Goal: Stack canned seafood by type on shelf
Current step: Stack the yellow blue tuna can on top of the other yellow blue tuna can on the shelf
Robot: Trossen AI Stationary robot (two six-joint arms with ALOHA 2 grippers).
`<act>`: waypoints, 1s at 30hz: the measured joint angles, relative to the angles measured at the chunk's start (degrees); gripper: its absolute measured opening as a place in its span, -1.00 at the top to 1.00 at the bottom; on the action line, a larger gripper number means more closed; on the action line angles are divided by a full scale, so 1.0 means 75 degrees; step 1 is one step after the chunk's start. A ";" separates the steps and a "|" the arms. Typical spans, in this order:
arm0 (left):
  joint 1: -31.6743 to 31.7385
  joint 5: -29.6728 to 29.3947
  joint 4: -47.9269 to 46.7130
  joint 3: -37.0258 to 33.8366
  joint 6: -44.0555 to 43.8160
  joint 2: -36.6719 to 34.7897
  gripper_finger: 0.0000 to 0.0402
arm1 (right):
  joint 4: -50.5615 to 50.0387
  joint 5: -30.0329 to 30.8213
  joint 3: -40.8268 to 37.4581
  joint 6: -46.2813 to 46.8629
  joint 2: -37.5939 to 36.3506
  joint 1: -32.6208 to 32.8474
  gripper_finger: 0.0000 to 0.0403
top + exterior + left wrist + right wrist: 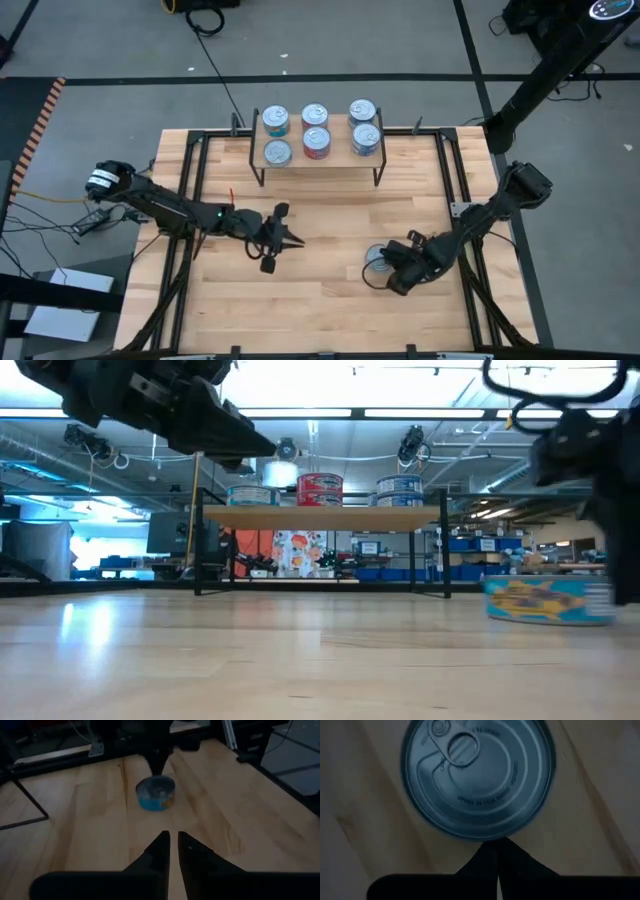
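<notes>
One tin (377, 259) with a teal-blue label stands on its base on the tabletop, right of centre. It also shows in the low view (548, 601) and in the left wrist view (156, 794). My right gripper (393, 270) is shut, with its tips at the edge of the tin's silver lid (477, 775). My left gripper (290, 240) is shut and hovers above the table's middle, holding nothing. The shelf (320, 166) stands at the far edge. It carries teal tins (276, 135) on the left, red tins (315, 128) in the middle and blue tins (364, 125) on the right. My right gripper (496, 845) comes from above, pointing down, with its shut fingertips at the lid's rim (485, 838) on the side nearest the arm. I cannot tell whether the tips touch the rim. The tin stands upright on the table.
A black metal frame (195, 190) runs along the table's left, right and far sides. The shelf's thin black legs (197, 550) leave a gap under its platform (320, 517). Bare wood lies between the two arms and along the near edge.
</notes>
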 joint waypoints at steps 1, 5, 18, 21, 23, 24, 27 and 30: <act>-0.0007 -0.0005 0.0065 0.0002 -0.0002 0.0039 0.80 | 0.0320 0.0142 -0.0125 -0.0147 0.0000 -0.0082 0.97; -0.0007 -0.0027 0.0137 0.0037 -0.0140 0.0326 0.80 | 0.1271 0.0549 -0.0434 -0.0756 0.0002 -0.0449 0.96; -0.0007 -0.0044 -0.0103 0.1661 0.0213 0.2713 0.80 | 0.3913 0.0932 -0.0795 -0.2992 0.0003 -0.1578 0.96; -0.0007 -0.0044 -0.0903 0.2251 0.0611 0.3163 0.76 | 0.4074 0.0930 -0.0798 -0.3263 0.0003 -0.1701 0.96; -0.0007 -0.0073 -0.1474 0.2663 0.0846 0.3421 0.71 | 0.4111 0.0929 -0.0798 -0.3346 0.0003 -0.1745 0.96; -0.0007 -0.0192 -0.1684 0.2849 0.0964 0.3545 0.68 | 0.4126 0.0925 -0.0798 -0.3389 0.0003 -0.1761 0.96; -0.0007 -0.0563 -0.2213 0.3256 0.1414 0.3842 0.61 | 0.4189 0.0917 -0.0798 -0.3439 0.0003 -0.1769 0.96; -0.0007 -0.0694 -0.2298 0.3477 0.1933 0.4052 0.54 | 0.4227 0.0912 -0.0798 -0.3465 0.0003 -0.1769 0.96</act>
